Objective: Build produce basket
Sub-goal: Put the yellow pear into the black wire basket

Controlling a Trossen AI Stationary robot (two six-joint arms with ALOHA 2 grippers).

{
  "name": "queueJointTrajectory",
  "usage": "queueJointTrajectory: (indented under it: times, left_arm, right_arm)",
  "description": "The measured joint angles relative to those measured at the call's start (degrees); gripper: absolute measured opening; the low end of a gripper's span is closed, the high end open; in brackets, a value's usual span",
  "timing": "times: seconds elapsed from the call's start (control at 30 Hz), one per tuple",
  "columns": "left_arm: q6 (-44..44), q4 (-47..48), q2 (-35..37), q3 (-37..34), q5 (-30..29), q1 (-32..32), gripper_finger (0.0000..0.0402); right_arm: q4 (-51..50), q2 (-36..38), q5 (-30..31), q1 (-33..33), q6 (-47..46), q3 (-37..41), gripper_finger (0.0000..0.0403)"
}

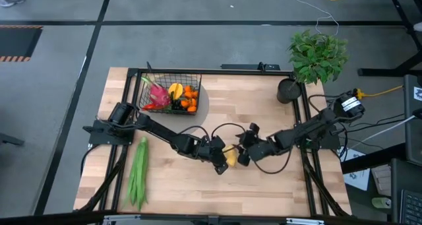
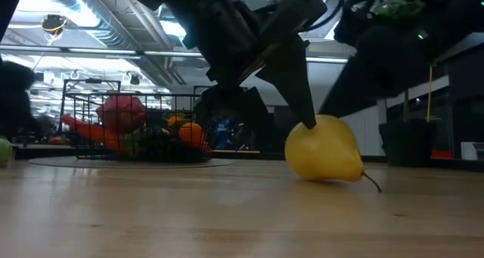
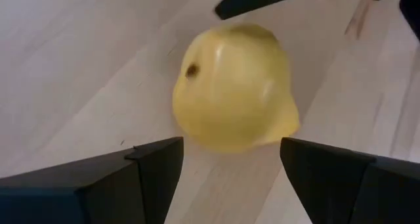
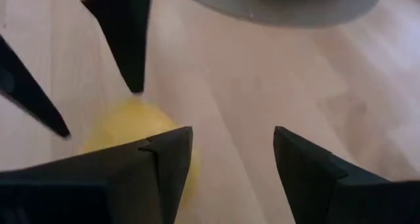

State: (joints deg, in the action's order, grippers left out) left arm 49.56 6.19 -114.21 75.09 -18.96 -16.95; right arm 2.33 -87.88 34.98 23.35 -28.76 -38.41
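Yellow pear (image 2: 324, 150), lying on its side on the table (image 2: 227, 220), mid-front.
Left gripper (image 3: 230, 168) is hovering open, fingers short of the pear, not clamping; right gripper (image 4: 230, 161) is waiting open, just beside it. Basket (image 1: 170, 93) is sitting far-left, holding produce.

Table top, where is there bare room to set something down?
Free: the wood between the basket and the dark cup, and between the green beans and the pear. Crowded: mid-table, where the left claw and right claw flank that pear.
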Motion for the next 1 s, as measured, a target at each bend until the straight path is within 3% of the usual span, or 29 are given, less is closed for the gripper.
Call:
queueJointTrajectory:
  times: [0.2, 0.4, 0.53, 0.67, 0.87, 1.0]
  left_arm:
    - [-0.11, -0.76, 0.0, 0.0, -1.33, 0.12, 0.0243]
    - [-1.03, -0.12, 0.0, 0.0, 2.58, -0.26, 0.0243]
    - [-1.23, 0.87, 0.0, 0.0, 2.62, -0.43, 0.0243]
    - [-2.14, 0.9, 0.06, 0.0, 2.62, -1.05, 0.0243]
    - [-2.16, 5.38, 0.69, -0.04, 5.22, -2.89, 0.0243]
    - [-2.18, 6.14, 0.9, -0.02, 5.21, -4.02, 0.0243]
  right_arm:
    - [-6.77, 1.13, -0.03, -1.27, 6.2, -2.94, 0.0202]
    - [-31.86, 1.81, -0.69, 0.28, -6.43, -7.17, 0.0202]
    - [-41.88, 1.81, -7.34, 3.51, -13.45, -7.13, 0.0202]
    - [-38.38, 1.81, -11.49, 7.36, -14.54, -4.6, 0.0202]
    - [-22.87, 1.79, -11.67, 8.96, -10.38, -0.81, 0.0202]
    - [-17.71, 1.79, -10.34, 8.19, -8.4, 0.2, 0.0202]
